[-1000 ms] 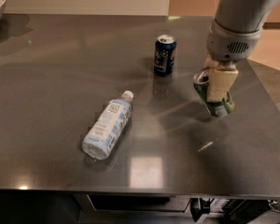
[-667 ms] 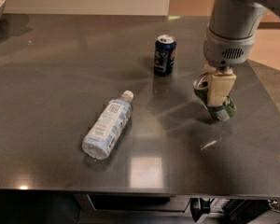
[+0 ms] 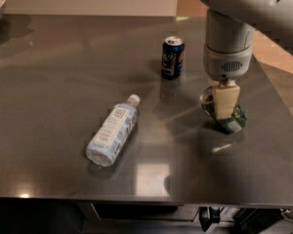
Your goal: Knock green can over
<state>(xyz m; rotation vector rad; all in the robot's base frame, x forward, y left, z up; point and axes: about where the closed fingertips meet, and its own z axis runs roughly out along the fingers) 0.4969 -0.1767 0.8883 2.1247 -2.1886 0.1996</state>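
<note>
The gripper (image 3: 225,103) hangs above the right part of the table (image 3: 49,77); open or clamped cannot be told. Touching it from behind, the green can (image 3: 236,121) leans, its long axis tilted: silver top up-left, base down-right. Up-left of the gripper stands the blue can (image 3: 172,57). Further left lies a capped bottle (image 3: 112,135).

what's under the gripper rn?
The green can, tilted with its silver top toward the left, just above the table. The gripper sits over the can's middle and covers it.
</note>
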